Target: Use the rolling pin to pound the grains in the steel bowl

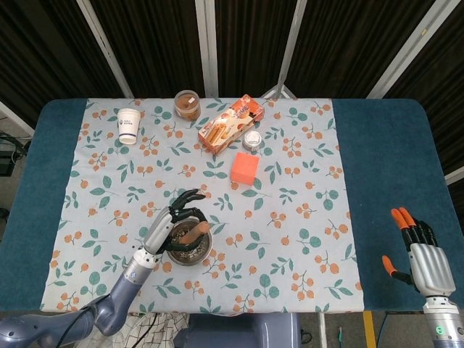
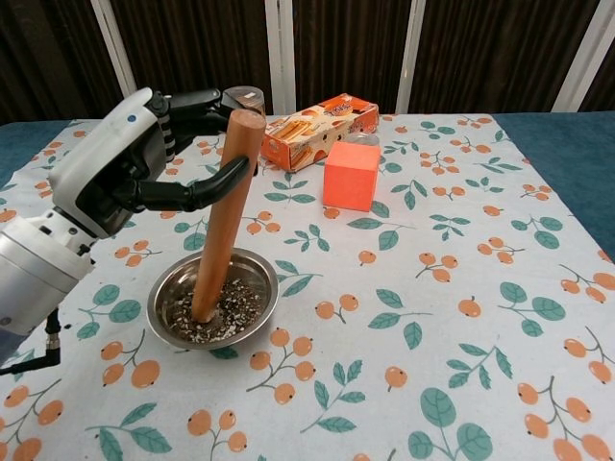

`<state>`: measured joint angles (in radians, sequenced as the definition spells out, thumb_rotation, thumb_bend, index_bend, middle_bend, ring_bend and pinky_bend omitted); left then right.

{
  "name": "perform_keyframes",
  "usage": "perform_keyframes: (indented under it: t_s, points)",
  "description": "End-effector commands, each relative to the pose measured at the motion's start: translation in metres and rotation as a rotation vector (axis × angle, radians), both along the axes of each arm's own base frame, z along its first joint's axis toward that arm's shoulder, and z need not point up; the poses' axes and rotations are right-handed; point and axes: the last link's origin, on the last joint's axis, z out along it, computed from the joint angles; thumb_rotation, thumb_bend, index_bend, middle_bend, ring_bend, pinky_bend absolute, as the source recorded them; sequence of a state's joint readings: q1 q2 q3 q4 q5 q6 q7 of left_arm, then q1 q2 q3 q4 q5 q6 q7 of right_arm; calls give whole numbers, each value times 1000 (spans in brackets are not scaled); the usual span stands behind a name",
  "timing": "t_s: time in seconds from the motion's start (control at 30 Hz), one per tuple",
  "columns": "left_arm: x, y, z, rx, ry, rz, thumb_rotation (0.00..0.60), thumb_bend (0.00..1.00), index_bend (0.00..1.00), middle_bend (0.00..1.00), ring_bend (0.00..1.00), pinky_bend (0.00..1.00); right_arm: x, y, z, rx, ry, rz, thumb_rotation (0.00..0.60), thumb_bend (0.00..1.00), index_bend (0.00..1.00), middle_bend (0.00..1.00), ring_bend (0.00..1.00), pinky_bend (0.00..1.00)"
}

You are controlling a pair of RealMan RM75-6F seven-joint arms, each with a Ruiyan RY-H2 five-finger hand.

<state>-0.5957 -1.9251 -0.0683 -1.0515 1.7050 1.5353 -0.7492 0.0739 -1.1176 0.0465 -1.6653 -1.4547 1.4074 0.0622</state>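
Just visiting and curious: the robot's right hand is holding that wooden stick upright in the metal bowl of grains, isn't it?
Not quite: it is the left hand that grips the rolling pin, as the chest view shows. The pin does stand with its lower end in the steel bowl of grains. The right hand holds nothing, off by the table's edge.
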Motion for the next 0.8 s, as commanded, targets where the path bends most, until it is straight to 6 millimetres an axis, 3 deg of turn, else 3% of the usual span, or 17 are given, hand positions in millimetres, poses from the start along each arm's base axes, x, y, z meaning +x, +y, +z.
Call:
perform_keyframes:
  t_s: [0.03,0.23,0.6,0.8]
  points:
    - [-3,1,-1,-3,-9,7,600,800,629,649,174,108,0,0,0,-1,0,-1,600,366,0,0,0,0]
    - [-4,2,1,4,-18,0,600,799,629,649,174,107,0,0,0,-4,0,-1,600,367,0,0,0,0]
    - [14,0,13,35,-65,-42,600,799,629,649,174,108,1,1,2,-8,-5,4,600,366,0,0,0,0]
    - [15,0,9,17,-60,-28,600,799,629,649,174,115,1,1,2,-6,-9,3,600,366,0,0,0,0]
